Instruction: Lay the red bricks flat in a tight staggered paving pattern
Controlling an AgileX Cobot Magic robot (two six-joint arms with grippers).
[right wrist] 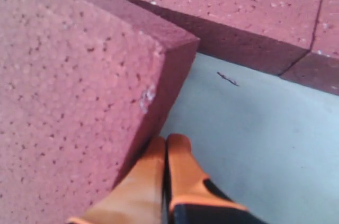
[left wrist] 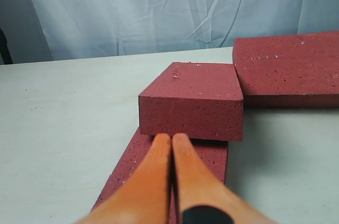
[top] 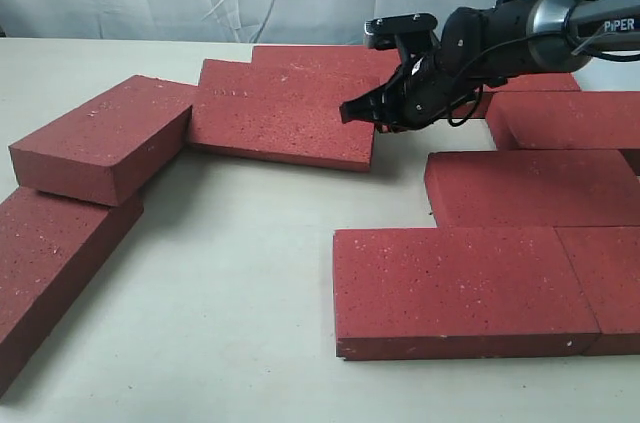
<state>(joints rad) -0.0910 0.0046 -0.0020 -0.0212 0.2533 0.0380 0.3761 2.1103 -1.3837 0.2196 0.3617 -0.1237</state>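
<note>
Table (top: 240, 273): pale, carries all the bricks (top: 460, 283).
Right group: several bricks lie flat, edges touching, rows offset.
Middle brick (top: 285, 118): propped up at the back, touching another behind it.
Tilted brick (top: 100, 138): on the left, one end propped on a low brick (top: 50, 263).
Right fingers (right wrist: 151, 166): pressed together, empty, tips at the middle brick's side near its corner.
Left fingers (left wrist: 159, 155): pressed together, empty, above the low brick, tips just before the tilted brick's end face.
</note>
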